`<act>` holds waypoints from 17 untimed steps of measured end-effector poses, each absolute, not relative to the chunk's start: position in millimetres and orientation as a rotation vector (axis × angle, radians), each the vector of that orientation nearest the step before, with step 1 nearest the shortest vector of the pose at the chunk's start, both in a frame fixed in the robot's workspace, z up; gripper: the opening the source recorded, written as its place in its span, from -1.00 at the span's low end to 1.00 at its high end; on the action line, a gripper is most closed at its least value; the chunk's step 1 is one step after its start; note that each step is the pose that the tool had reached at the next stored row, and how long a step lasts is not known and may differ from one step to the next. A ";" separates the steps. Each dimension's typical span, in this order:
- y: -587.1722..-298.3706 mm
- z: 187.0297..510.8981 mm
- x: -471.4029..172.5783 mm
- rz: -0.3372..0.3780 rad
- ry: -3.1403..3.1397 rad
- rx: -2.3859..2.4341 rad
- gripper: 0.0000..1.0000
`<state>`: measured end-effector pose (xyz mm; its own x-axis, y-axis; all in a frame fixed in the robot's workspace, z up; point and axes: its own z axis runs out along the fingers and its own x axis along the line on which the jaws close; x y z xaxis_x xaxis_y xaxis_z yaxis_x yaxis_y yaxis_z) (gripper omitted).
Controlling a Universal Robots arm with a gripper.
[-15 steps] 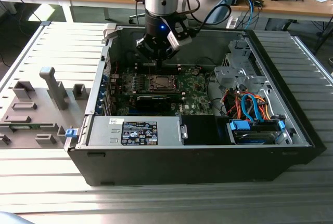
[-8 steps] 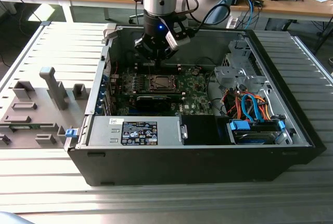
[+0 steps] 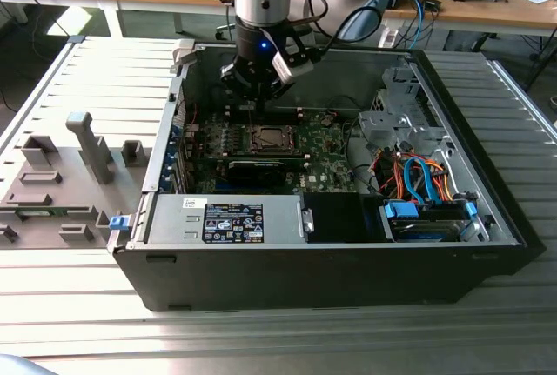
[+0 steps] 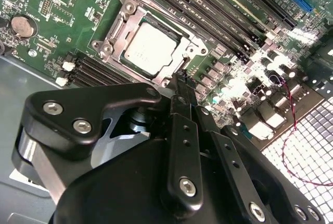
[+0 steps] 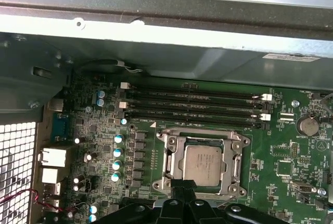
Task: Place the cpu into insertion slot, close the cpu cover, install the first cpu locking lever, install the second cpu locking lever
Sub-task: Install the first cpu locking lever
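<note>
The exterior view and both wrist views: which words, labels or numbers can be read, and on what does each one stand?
No text can be quoted.
Black label on the grey power supply box: print too small to read.
cpu top: faint marking, blurred.
Green circuit board: white lettering, too small.
White sticker on the case wall: unreadable.

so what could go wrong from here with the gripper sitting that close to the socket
1. The gripper sits at the edge of the cpu cover; drifting sideways, it could scrape the frame or the cpu showing through the window.
2. Small capacitors and memory slots crowd the socket, so a sideways slip might knock them.
3. In the exterior view the arm reaches deep into the computer case near its rear wall, leaving little room to correct.
</note>
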<state>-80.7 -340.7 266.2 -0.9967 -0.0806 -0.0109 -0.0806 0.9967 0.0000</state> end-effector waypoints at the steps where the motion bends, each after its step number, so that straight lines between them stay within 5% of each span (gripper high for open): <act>1: -340.7 266.2 -81.3 0.001 3.128 -0.126 -0.79; 17: -340.7 266.2 -90.5 0.001 3.127 -0.126 -0.79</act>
<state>-90.5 -340.7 266.2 -0.9967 -0.0806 -0.0116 -0.0806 0.9967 -0.0001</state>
